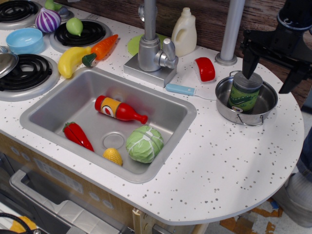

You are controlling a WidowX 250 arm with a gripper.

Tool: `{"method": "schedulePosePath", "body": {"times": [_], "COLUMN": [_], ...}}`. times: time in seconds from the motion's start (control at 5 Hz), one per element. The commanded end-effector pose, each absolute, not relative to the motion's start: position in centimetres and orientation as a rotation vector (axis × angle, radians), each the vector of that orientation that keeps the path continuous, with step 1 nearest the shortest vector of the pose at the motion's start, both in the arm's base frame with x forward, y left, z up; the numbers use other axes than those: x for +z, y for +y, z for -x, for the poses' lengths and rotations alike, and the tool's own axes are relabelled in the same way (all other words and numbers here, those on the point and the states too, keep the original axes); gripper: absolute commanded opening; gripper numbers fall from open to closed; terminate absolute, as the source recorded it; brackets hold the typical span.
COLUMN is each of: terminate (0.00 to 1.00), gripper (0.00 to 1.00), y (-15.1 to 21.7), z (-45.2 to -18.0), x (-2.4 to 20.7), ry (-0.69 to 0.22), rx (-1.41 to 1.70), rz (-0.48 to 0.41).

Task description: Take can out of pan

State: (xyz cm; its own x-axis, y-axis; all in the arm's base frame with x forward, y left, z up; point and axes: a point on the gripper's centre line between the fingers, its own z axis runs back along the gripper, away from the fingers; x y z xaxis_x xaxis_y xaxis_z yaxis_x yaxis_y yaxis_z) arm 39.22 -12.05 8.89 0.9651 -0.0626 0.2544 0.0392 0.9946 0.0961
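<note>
Standing upright inside the small round shiny steel pan (259, 114) at the right end of the white speckled surface (219, 161): the small tin can (243, 92) with a dark green label and flat grey top, leaning neither way. Hovering above and just behind the pan, the black tool (274, 70), spread wide open, left finger (250, 66) hanging down against the can's top rim from behind, right finger (291, 80) out past the pan's far right edge; gripping nothing. Hard to tell whether the left finger touches the can or only overlaps it in the view. Lying in the large rectangular grey sink (73, 100): a red ketchup bottle (119, 109), a red pepper (77, 135), a green cabbage (144, 143) and a small yellow corn piece (112, 156). Sitting left of the pan: a red wedge-shaped toy (205, 68) and a light blue handled utensil (182, 89), beside the grey tap (150, 46). Resting behind the tap, a cream plastic jug (185, 32). Further left, near the black burners: a yellow banana (71, 60), an orange carrot (101, 48) and a light blue bowl (24, 40)
</note>
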Motion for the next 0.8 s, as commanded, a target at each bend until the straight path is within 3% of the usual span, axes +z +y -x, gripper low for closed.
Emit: {"method": "schedulePosePath", "body": {"times": [0.0,0.6], "terminate": [0.00,0.00], "gripper": [1.00,1.00], "y": [-10.8,-8.9], "z": [-41.1,-42.1], "x": [10.3,7.7], "ry": [-0.327,-0.352], "rx": [-0.086,-0.118], "rz": [-0.069,-0.018]}}
